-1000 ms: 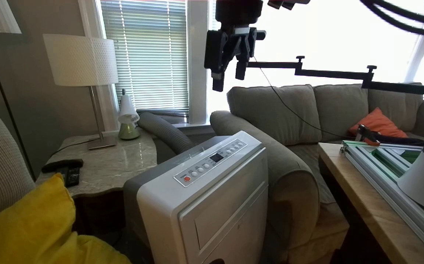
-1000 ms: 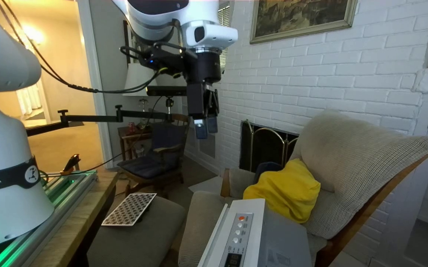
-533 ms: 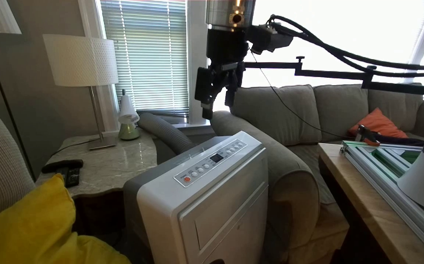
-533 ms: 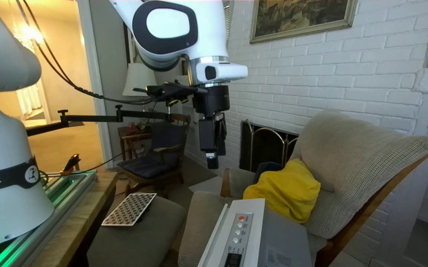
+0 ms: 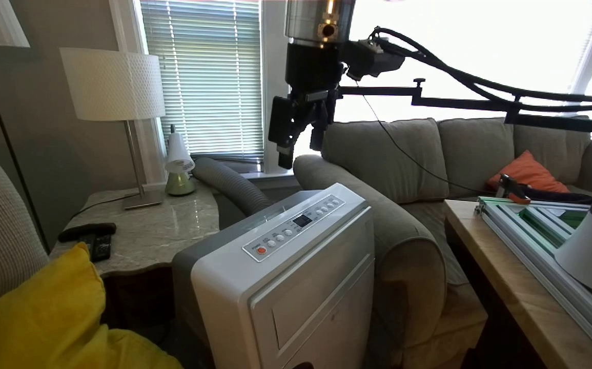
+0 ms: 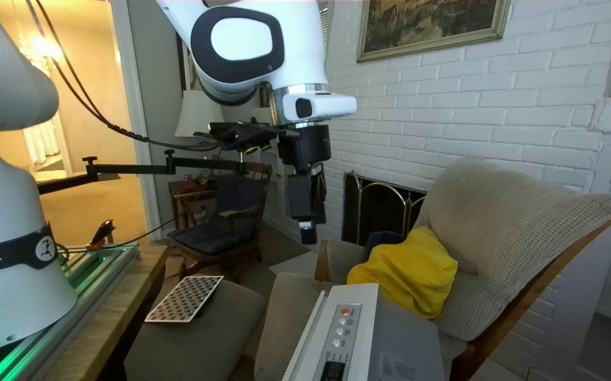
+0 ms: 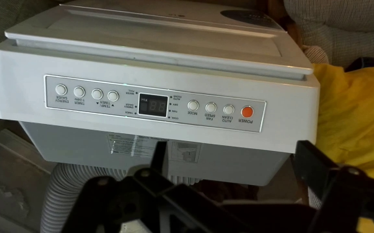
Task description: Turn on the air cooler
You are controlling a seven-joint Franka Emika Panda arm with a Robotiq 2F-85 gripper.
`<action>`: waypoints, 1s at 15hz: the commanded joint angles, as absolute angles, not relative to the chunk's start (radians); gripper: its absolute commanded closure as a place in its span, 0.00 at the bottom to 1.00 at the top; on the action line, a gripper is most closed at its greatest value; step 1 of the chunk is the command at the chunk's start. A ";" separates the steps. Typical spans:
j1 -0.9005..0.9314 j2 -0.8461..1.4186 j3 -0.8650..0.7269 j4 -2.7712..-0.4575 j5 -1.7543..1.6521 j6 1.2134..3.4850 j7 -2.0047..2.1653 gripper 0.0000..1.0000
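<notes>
The fingers (image 7: 314, 168), spread wide, hang clear above the air cooler (image 5: 285, 282); yellow fabric (image 7: 352, 123) lies beside it, a hose (image 5: 231, 184) behind.

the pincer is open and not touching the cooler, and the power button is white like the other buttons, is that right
Not quite: the wrist view shows the power button is orange, while the other buttons are white. The pincer is indeed open and not touching the cooler.
</notes>
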State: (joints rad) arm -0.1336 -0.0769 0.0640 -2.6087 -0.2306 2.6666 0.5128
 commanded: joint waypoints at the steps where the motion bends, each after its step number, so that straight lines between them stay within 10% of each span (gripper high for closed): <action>1: -0.119 0.005 0.028 -2.597 -0.262 2.758 0.477 0.00; 11: -0.065 0.165 -0.008 -2.586 -0.103 2.938 0.246 0.00; 15: -0.064 0.212 -0.001 -2.571 -0.034 2.969 0.159 0.43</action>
